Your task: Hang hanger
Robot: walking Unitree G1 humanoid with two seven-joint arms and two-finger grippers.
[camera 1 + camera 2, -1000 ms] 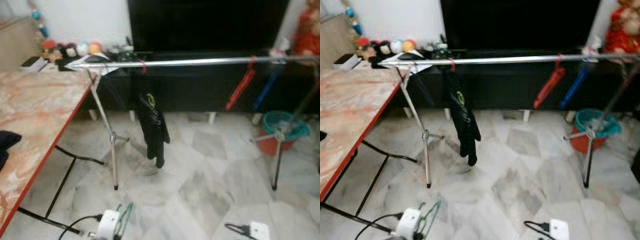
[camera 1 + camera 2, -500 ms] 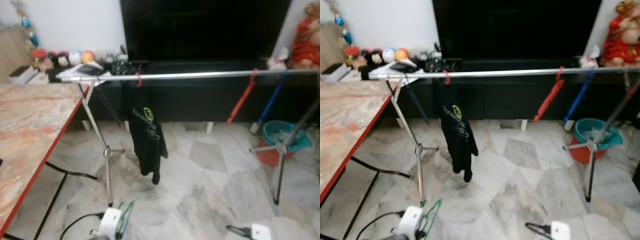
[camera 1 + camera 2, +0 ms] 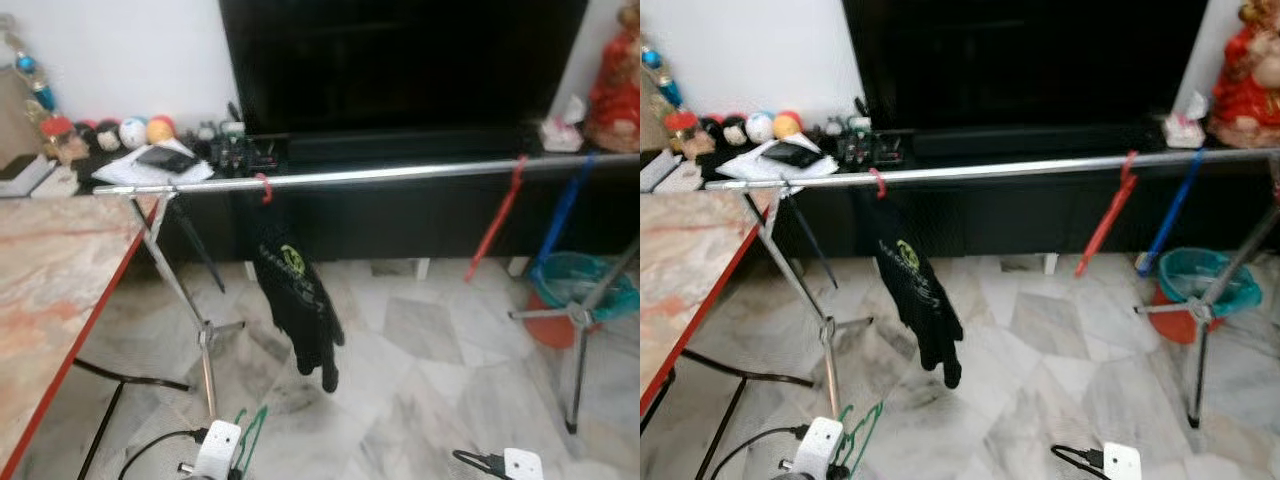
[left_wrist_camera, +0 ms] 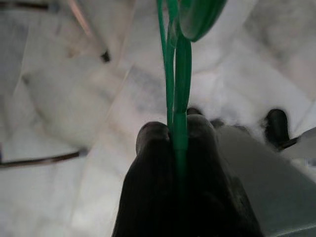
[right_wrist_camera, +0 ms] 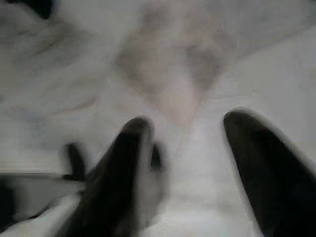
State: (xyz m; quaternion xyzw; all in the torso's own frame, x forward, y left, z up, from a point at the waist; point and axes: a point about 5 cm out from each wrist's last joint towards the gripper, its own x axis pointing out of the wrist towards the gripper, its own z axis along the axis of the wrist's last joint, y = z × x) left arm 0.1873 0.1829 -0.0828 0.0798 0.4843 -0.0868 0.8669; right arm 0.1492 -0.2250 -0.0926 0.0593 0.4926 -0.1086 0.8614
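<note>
A green hanger (image 4: 174,74) is pinched between the two black fingers of my left gripper (image 4: 177,131), held low over the marble floor. In the eye views the hanger (image 3: 248,432) pokes up beside my left wrist at the bottom edge. Ahead, a silver rail (image 3: 400,174) runs across on tripod stands. On it hang a black garment (image 3: 300,300) on a red hook (image 3: 263,187), a red hanger (image 3: 497,215) and a blue hanger (image 3: 561,214). My right gripper (image 5: 185,123) is open over the floor with nothing between its fingers.
A marble-topped table (image 3: 50,290) with a red edge stands at the left. The rail's stand legs (image 3: 206,345) spread on the floor. A teal basin (image 3: 585,280) sits by the right stand. A black TV cabinet (image 3: 400,215) is behind the rail.
The whole picture has shifted as the camera moved, so the rail now sits lower in view. The black garment has swung slightly. The left gripper still holds the green hanger low.
</note>
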